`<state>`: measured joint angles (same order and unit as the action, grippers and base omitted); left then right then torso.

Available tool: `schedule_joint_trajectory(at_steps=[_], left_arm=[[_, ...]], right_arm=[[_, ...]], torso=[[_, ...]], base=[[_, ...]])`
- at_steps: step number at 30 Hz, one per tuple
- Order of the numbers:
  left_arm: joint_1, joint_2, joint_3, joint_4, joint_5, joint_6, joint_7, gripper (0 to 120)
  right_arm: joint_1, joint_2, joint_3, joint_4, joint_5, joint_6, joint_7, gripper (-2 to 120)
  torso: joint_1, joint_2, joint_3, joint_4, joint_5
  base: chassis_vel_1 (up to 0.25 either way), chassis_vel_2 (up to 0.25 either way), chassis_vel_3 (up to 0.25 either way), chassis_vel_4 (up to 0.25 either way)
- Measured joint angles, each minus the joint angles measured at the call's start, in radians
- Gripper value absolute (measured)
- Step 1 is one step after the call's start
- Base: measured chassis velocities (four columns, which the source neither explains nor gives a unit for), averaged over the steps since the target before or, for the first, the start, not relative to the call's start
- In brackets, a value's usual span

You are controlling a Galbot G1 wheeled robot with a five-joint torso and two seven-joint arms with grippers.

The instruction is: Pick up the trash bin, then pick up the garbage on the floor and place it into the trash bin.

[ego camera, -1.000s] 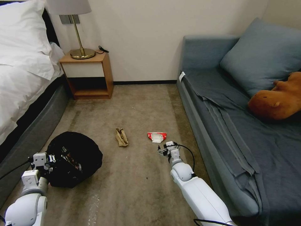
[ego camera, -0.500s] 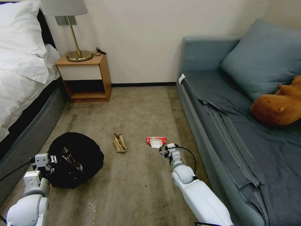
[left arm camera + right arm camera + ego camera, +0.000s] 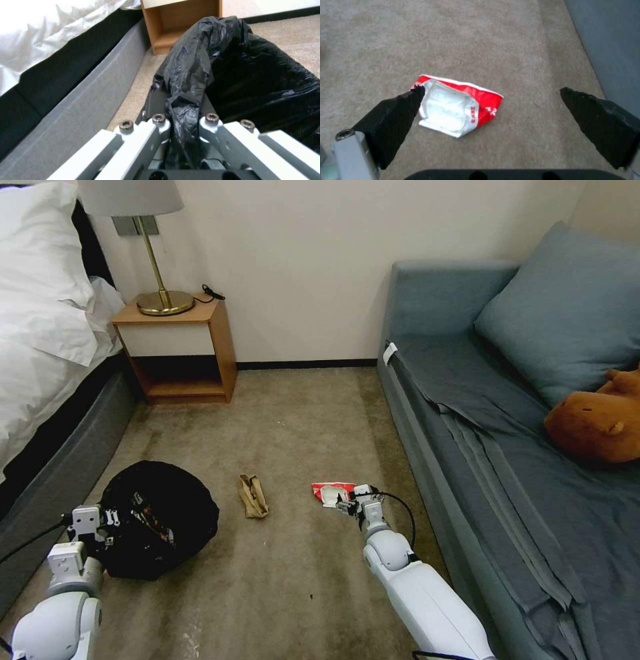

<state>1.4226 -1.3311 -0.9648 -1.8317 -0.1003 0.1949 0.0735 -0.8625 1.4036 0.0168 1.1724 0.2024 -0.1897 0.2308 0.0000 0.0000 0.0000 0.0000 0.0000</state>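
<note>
The trash bin [image 3: 163, 513], lined with a crinkly black bag, sits on the carpet at the lower left. My left gripper [image 3: 110, 521] is at its near rim, and the left wrist view shows this gripper [image 3: 182, 120] shut on a fold of the black bag [image 3: 186, 82]. Two pieces of garbage lie on the floor: a tan-brown scrap [image 3: 253, 496] and a red-and-white wrapper [image 3: 330, 491]. My right gripper [image 3: 347, 505] hovers just at the wrapper's near edge. In the right wrist view this gripper [image 3: 490, 88] is open, its black fingers [image 3: 391, 117] spread on either side of the wrapper [image 3: 460, 110].
A bed [image 3: 40, 347] with a grey base runs along the left, close to the bin. A wooden nightstand [image 3: 177, 350] with a lamp stands at the back wall. A blue sofa [image 3: 507, 447] with a pillow and a brown plush animal [image 3: 597, 423] borders the right. Open carpet [image 3: 300, 420] lies between.
The head camera has shifted, moving the whole picture. My right gripper has closed in on the red-and-white wrapper. The left gripper still holds the bin.
</note>
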Motion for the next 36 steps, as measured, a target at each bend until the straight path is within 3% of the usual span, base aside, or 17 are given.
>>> schedule_joint_trajectory(at_steps=[36], left_arm=[[-0.014, -0.009, 0.005, 0.027, 0.001, -0.003, 0.0, 5]], right_arm=[[-0.035, -0.009, -0.078, 0.006, -0.047, 0.012, -0.049, 100]], torso=[[0.0, 0.0, 0.0, 0.0, 0.0]], base=[[-0.086, 0.087, 0.089, -0.088]])
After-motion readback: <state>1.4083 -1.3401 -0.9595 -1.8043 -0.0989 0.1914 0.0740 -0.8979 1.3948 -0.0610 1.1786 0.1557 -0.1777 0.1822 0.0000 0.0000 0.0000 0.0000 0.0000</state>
